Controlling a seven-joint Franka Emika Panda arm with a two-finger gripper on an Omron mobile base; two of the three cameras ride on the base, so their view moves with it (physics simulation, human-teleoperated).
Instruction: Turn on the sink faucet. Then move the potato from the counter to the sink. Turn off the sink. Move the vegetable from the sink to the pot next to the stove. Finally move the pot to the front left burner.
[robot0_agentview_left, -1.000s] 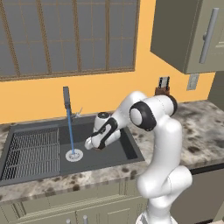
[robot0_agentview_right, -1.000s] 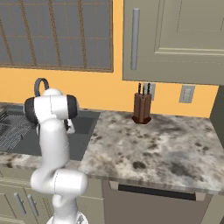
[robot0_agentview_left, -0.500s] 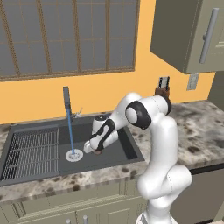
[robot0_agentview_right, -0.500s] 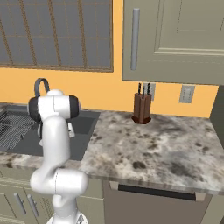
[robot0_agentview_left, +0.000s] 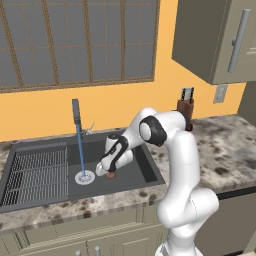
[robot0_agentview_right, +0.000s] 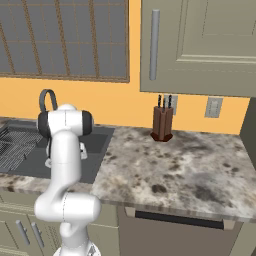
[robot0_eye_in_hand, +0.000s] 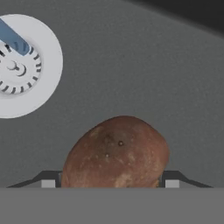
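Claw (robot0_eye_in_hand: 109, 183) low in the sink (robot0_agentview_left: 145, 165), jaws spread wide. Potato (robot0_eye_in_hand: 116, 153) is gripped just above the basin floor directly between my fingertips, long axis across the gap. Drain (robot0_eye_in_hand: 19, 65) lies off to one side, water running onto it.

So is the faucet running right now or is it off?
Running. A blue stream of water falls from the faucet spout onto the drain in the sink.
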